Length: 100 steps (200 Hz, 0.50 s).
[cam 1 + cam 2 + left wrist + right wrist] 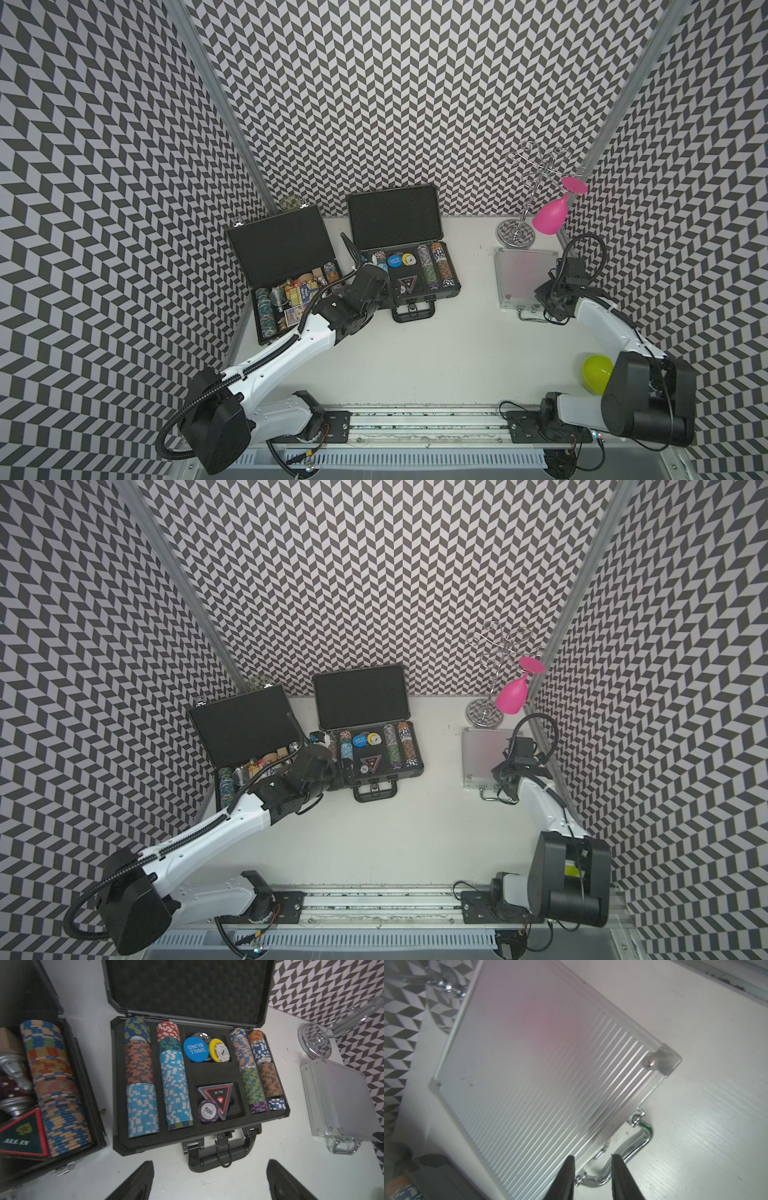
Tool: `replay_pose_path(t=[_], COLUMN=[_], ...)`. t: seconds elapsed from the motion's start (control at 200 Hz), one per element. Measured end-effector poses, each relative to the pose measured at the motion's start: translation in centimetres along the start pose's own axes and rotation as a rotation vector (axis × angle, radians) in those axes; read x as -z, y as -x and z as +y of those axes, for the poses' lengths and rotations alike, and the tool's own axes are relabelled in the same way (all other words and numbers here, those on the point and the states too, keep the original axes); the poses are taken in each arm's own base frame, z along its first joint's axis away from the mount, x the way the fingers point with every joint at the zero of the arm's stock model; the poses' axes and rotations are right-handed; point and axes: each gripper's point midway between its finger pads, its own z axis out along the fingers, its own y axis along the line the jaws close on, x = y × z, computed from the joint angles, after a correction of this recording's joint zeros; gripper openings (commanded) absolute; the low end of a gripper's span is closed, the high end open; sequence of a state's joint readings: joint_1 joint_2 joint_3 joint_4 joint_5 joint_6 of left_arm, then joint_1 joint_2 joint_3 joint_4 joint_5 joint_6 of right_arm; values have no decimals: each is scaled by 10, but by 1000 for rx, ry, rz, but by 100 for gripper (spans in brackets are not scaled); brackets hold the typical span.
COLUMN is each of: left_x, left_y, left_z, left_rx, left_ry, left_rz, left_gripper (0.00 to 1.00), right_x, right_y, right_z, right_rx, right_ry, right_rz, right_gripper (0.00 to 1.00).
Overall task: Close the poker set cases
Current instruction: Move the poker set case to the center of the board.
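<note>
Blue disc [196, 1049]: SMALL BLIND (upside down from here). Purple chip [208, 1110]: 500. Clear triangle plaque [218, 1096]: ALL IN, inverted. Green triangle plaque [22, 1136] in black case [91, 1105]: ALL IN.

Worktop [436, 353]: black case [395, 216] ahead of left hand [209, 1161], black case [278, 245] beside it, silver case [523, 270], chrome stand [515, 235] ahead of right hand [593, 1156].

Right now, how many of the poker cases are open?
2. The flat black case lies open near the left arm; another black case lies open beside it, mid-table. The silver case, by the right gripper, is shut.
</note>
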<state>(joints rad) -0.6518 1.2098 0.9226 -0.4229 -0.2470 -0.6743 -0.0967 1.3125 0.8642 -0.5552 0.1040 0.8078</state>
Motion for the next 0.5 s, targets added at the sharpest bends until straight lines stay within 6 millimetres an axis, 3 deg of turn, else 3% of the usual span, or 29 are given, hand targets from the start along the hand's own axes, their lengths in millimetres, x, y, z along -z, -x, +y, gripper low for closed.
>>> replay_pose_path(t=[0.165,0.265,0.385,0.501], left_x=[-4,-10,-21,-27], left_y=[22,26,27,30], left_z=[13,24,46,64], left_rx=[46,74,123,163], left_ry=[37,60,104,134], left_rz=[-22,-9,15,28], left_gripper=[84,82,77,71], right_x=[47,70,70,54], right_y=[-3,-20,-56,-99], right_z=[88,137,179,191], right_rx=[166,275,405,528], right_ry=[194,318,410,429], right_rz=[-72,-70,-16,69], right_gripper=[31,31,32,31])
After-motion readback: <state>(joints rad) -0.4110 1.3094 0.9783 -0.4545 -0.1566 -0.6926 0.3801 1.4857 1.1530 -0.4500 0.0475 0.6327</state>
